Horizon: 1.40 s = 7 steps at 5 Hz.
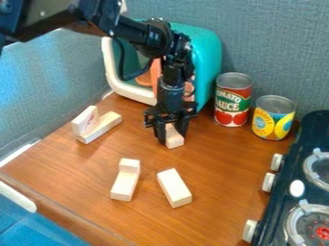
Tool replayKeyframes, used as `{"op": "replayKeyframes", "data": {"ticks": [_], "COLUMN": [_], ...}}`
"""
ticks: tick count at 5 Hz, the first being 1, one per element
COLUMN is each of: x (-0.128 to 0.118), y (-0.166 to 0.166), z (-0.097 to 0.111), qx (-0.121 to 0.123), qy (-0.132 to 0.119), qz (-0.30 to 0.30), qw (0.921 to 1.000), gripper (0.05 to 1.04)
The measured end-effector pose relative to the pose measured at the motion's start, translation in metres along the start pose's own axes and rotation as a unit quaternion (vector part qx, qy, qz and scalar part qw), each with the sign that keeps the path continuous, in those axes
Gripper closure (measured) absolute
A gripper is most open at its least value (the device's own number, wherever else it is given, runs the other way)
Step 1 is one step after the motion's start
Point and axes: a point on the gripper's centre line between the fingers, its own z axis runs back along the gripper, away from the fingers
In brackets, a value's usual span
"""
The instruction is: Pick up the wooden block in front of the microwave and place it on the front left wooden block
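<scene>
In the camera view, my gripper [171, 134] hangs low over the wooden counter [212, 218], my jaws closed on the sides of a small wooden block [175, 141]. Right behind me is a teal toy oven [204, 53] with a white-rimmed opening; something orange [155, 72] shows inside it, partly hidden by my arm. To the view's right of my jaws stand two upright cans, a red-labelled can [232, 103] and, a little farther from me, a yellow-labelled can [272, 120], both with their metal tops on. Beyond them on that side lies a dark stove [290, 177]. Left of me, a printed block [85, 120] stands against a lying block [103, 128]. Nearer the camera than my jaws are a long block [124, 186] with a raised end and a plain block [173, 188].
</scene>
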Motion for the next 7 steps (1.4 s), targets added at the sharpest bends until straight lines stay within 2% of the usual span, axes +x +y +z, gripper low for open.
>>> {"op": "replayKeyframes", "data": {"ticks": [1, 2, 3, 4, 5, 6, 7], "x": [-0.019, -0.038, -0.062, -0.07, -0.083, -0.087, -0.091], "y": [0.026, 0.05, 0.072, 0.075, 0.086, 0.094, 0.108], "z": [0.006, 0.04, 0.05, 0.055, 0.044, 0.037, 0.028], "qx": [-0.016, -0.029, -0.03, -0.042, -0.013, -0.001, 0.013], "qy": [0.009, 0.01, 0.019, 0.022, 0.039, 0.048, 0.062], "qz": [-0.096, -0.193, -0.243, -0.279, -0.31, -0.324, -0.324], "qw": [0.9952, 0.9808, 0.9693, 0.959, 0.9497, 0.945, 0.9438], "gripper": [0.513, 0.513, 0.513, 0.513, 0.513, 0.513, 0.513]}}
